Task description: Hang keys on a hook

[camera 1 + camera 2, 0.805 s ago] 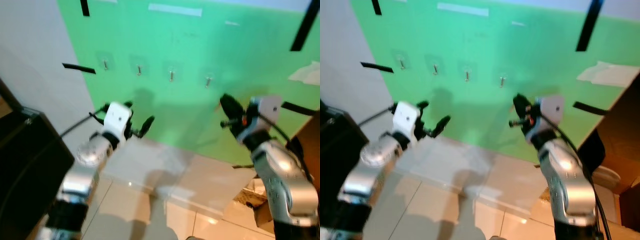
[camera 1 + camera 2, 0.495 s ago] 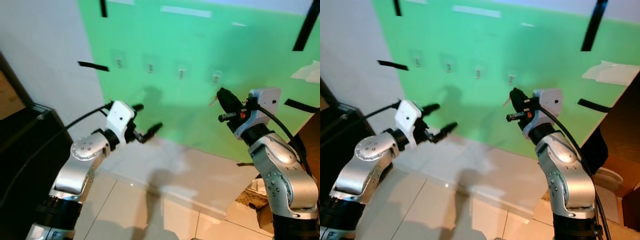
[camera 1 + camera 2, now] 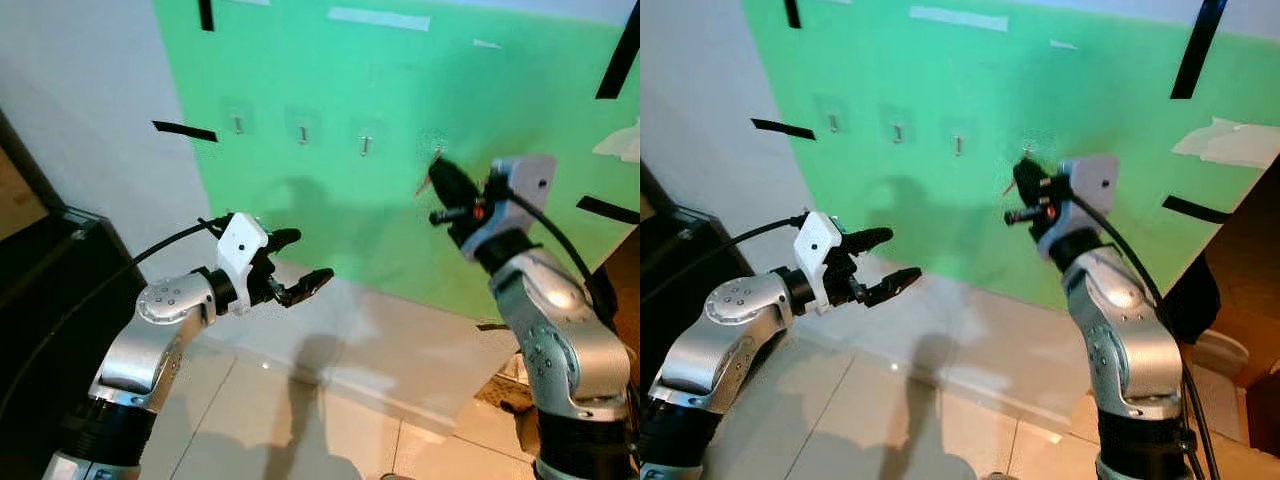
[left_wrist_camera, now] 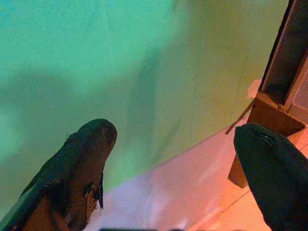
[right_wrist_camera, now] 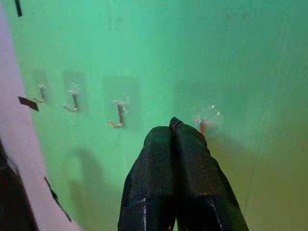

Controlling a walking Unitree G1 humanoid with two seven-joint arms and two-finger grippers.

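Green wall sheet (image 3: 400, 120) above tiled floor (image 3: 280, 420)

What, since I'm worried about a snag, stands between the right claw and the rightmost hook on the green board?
Nothing visible does. The right claw, fingers pressed together, has its tips right beside the rightmost hook, with a thin reddish key held at them. The other three hooks hang well off to the side.

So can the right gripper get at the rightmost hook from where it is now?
Probably yes. The right gripper, fingers pressed together, sits just in front of the rightmost hook on the green board, with nothing between them. The left gripper hangs open, lower and off to the left.
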